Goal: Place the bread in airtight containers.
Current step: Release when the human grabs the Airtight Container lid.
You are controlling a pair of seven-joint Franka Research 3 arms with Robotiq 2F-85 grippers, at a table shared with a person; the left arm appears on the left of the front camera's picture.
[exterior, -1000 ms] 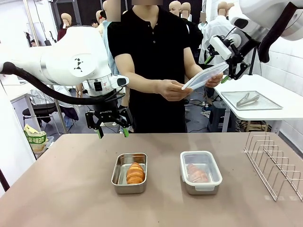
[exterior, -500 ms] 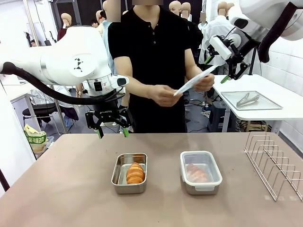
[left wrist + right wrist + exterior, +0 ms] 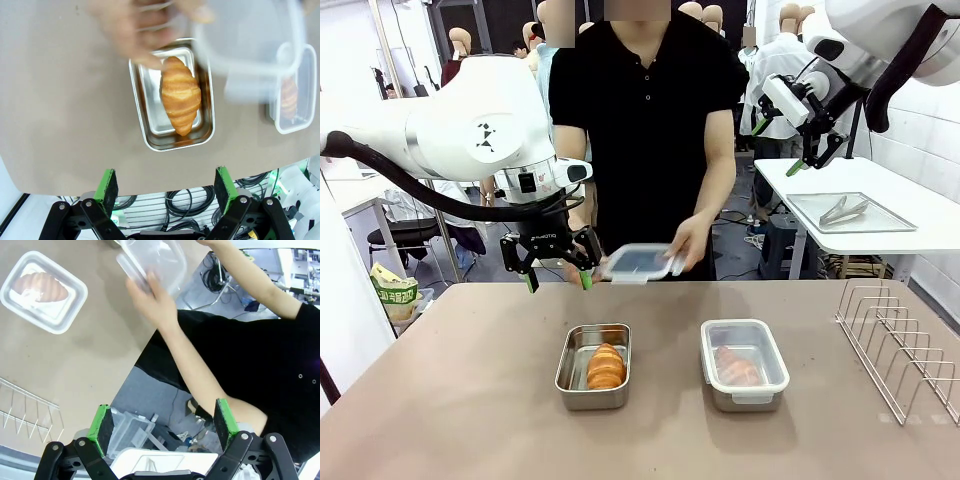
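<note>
Croissant (image 3: 606,366) in open tin (image 3: 570,372)

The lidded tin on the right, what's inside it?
Through the clear lid of the lidded tin, one croissant roll shows, lying lengthwise. The plastic blurs it, but its ridges and the tin's floor around it can still be made out.
</note>
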